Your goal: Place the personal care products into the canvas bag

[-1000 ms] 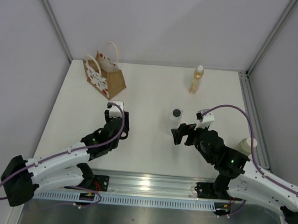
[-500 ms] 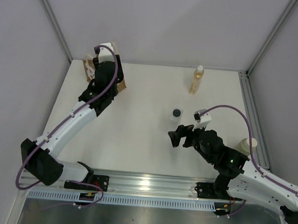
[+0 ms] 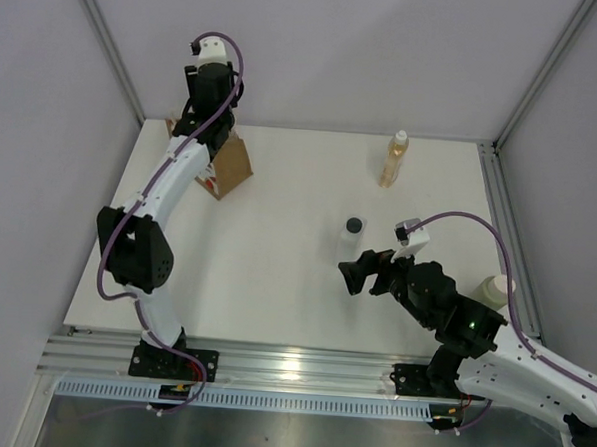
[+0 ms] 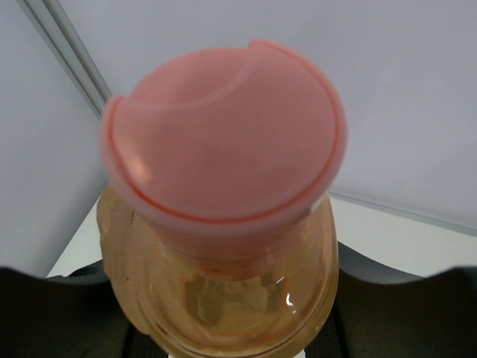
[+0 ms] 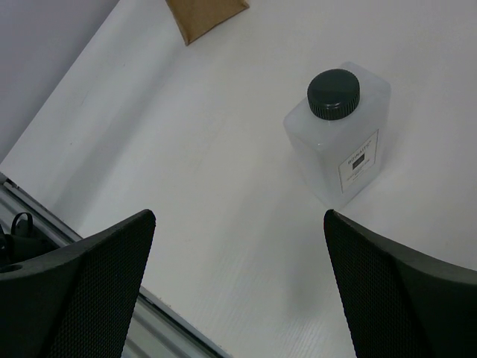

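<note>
- Left fingers (image 4: 52, 321): pinching the squat peach bottle (image 4: 223, 298) on both flanks of its body. Its pink cap (image 4: 223, 142) faces the wrist camera and fills most of that view. The contact lines themselves are out of frame.
- Right fingers (image 5: 82, 291): spread wide with nothing between them, hovering above the bench (image 5: 186, 149) near the white bottle with black cap (image 5: 339, 134), which stands upright.
- Top view: the left arm reaches to the far left corner, wrist raised high by the canvas bag (image 3: 234, 162). The arm hides the bag mouth and handles, so I cannot tell whether the peach bottle is directly over the opening.
- Step in hand (judgement): drop-off of the peach bottle, the first product to go in.
- Method note: centre the bottle over the mouth and between the two handles before descending. Lower it until the body is below the rim, and only then spread the fingers.
- Risk: the bag looks light and stands free. A finger or the bottle catching a handle or side wall could tip it, so descend straight and slowly.
- Remaining: the tall amber bottle (image 3: 393, 158) stands upright at the far edge. The cream bottle (image 3: 495, 291) sits at the right edge. Both are well apart from the bag.
</note>
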Tool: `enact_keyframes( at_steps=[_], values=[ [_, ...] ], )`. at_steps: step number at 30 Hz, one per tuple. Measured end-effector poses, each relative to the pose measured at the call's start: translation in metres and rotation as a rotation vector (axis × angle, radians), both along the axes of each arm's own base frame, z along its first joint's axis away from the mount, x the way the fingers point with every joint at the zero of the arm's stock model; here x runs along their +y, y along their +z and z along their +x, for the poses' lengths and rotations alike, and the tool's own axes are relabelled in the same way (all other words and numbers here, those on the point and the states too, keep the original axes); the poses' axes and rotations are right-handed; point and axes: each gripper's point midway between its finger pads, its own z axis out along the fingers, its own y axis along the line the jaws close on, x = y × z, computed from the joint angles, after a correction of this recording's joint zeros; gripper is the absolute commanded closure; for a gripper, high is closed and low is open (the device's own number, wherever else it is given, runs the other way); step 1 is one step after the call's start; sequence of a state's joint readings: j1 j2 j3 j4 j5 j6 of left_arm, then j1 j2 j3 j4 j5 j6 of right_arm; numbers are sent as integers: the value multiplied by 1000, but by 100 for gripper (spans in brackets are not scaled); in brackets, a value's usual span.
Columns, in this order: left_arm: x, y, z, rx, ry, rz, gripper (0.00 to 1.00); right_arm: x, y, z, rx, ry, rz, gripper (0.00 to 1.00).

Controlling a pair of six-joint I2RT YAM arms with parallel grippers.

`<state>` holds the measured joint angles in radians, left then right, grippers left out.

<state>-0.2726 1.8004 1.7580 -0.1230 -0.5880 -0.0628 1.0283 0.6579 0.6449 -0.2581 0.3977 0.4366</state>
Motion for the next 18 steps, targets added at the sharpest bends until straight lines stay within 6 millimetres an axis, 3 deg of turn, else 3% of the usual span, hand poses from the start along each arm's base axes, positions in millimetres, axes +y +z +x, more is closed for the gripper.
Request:
enact_keyframes(
  at_steps=[8, 18],
  values=[
    [19, -15, 32, 16, 25, 16, 100, -3, 8, -3, -11, 6, 22, 1],
    [42, -75, 56, 115, 63, 26, 100, -4, 10, -5, -13, 11, 28, 0]
  ],
)
